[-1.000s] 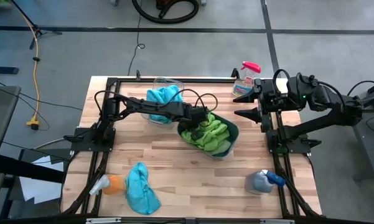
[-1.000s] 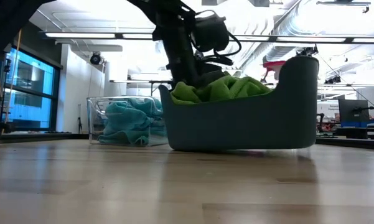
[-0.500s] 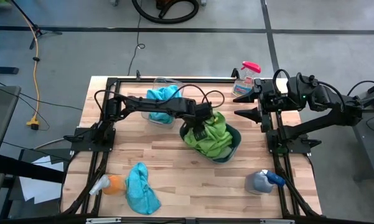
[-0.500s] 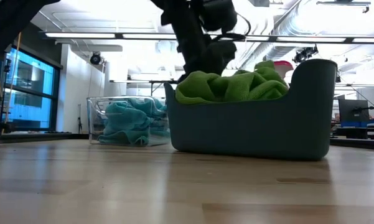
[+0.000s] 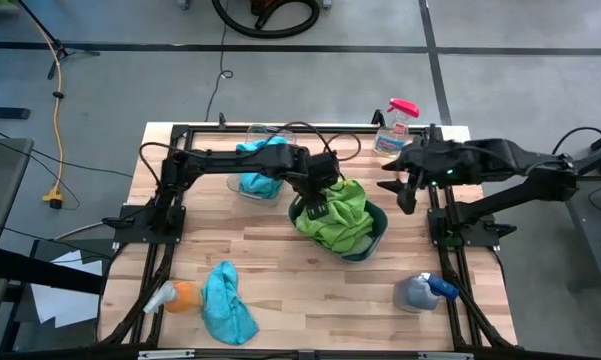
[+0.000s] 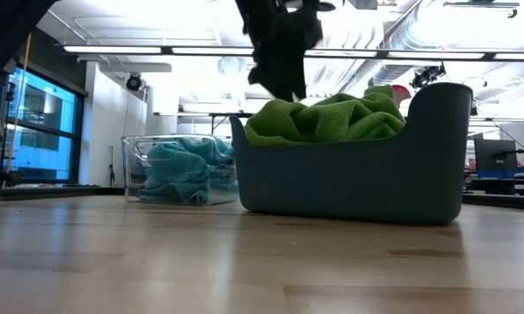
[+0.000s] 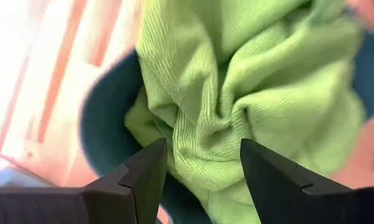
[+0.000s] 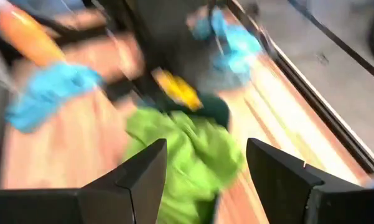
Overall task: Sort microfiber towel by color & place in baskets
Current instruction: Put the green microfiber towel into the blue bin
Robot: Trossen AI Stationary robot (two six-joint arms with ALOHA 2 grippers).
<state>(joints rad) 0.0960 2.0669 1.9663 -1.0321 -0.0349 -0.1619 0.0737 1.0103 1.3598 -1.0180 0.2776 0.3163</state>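
Lime green microfiber towels lie heaped in the dark teal-grey basket, above its rim in the low view. My left gripper hangs open just above the heap's left side, clear of it. Turquoise towels fill the clear basket at the back. One more turquoise towel lies flat on the table near its front left. My right gripper is open in the air right of the dark basket, holding nothing.
A pink-topped spray bottle stands at the back right, a blue-grey one at the front right, and an orange one lies beside the loose turquoise towel. The black metal frame borders the table.
My left gripper has opened, let go of the green towel in the dark basket, and risen clear above the heap. The basket, tipped up at one end before, has settled flat, and the green heap has spread. My right gripper has tipped downward and sunk a little.
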